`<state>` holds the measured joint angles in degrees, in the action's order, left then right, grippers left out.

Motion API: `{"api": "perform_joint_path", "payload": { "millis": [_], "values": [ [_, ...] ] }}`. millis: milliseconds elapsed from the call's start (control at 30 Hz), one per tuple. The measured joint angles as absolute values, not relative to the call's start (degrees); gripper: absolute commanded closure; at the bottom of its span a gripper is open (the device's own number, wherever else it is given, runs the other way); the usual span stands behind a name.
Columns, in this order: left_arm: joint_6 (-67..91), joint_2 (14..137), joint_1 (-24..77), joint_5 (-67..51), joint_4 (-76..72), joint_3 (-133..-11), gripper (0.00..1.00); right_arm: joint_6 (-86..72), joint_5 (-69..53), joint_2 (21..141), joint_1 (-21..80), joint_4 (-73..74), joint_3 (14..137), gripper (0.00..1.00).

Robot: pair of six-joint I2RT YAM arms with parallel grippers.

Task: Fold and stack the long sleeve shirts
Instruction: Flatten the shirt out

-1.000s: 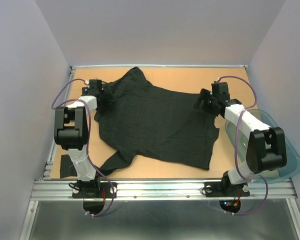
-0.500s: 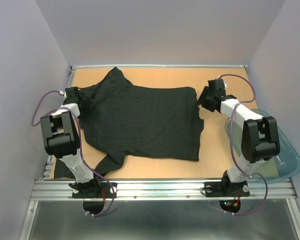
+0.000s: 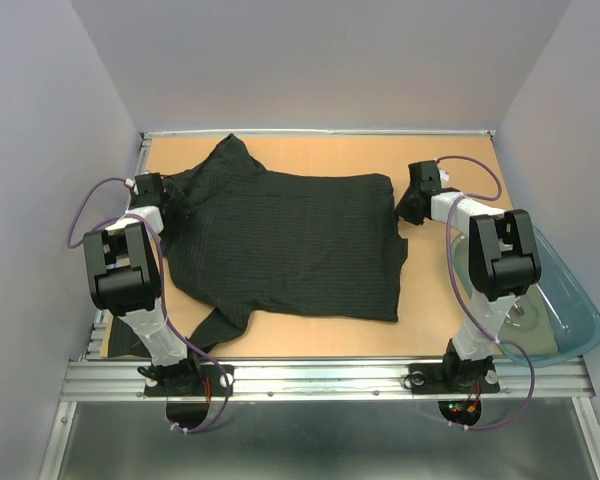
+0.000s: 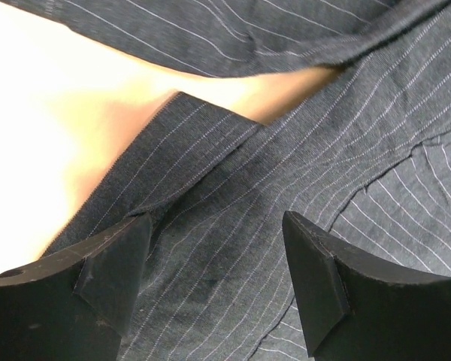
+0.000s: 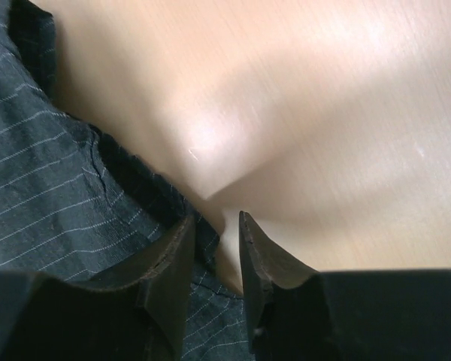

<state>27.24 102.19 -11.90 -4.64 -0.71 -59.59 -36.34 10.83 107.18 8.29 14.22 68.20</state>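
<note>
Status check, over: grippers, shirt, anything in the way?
Left gripper open, low over shirt's left side. Right gripper nearly shut at shirt's right edge, grip unclear. Shirt spread out on table. Nothing on it.

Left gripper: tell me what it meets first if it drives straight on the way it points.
The left gripper, jaws open, would meet the black pinstriped shirt right ahead, probably almost at once; depth is hard to judge.

Whether the right hand [image 5: 216, 222] actually pinches the shirt [image 5: 37, 195] hem cannot be told.
</note>
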Motion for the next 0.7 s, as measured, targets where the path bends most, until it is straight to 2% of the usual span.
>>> {"api": "perform_joint_path", "payload": {
  "millis": [267, 700],
  "values": [
    [26.63, 102.19, -11.0, -4.49, -0.69, -59.59, 0.18, -35.81, 6.79, 107.26, 7.84, 11.22, 68.1, 0.54],
    [26.39, 102.19, -10.92, -4.49, -0.67, -59.59, 0.18, -36.25, 4.64, 106.83, 7.84, 7.92, 64.55, 0.56]
  ]
}}
